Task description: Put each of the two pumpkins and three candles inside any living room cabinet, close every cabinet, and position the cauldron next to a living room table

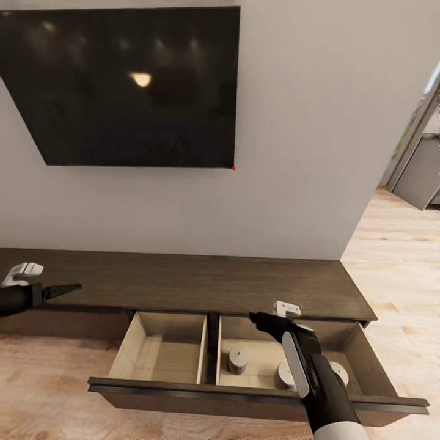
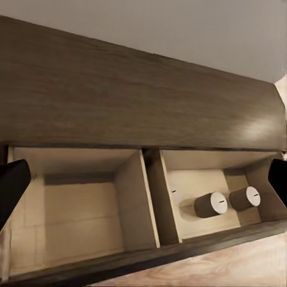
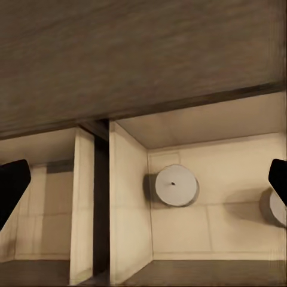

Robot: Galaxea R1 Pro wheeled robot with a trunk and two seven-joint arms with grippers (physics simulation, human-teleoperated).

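cabinet (image 1: 183, 282): low, dark-brown, drawers pulled open under wall screen (image 1: 122, 85)
candles (image 1: 237, 359): upright in right drawer
right gripper (image 1: 264, 319): jaws apart, above drawer
left gripper (image 1: 61, 289): jaws apart, above cabinet

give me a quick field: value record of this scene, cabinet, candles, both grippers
cabinet: long low dark-brown wooden cabinet against the wall, under a black wall screen
drawer: pulled open, pale interior, two compartments
left compartment: empty
right compartment: short pale grey-green candles standing upright; three show in head view, one partly behind the right arm
pumpkins: none in the drawer
left gripper: over the cabinet's left end, holding nothing, jaws apart
right gripper: above the right compartment, fingers spread in its wrist view, empty
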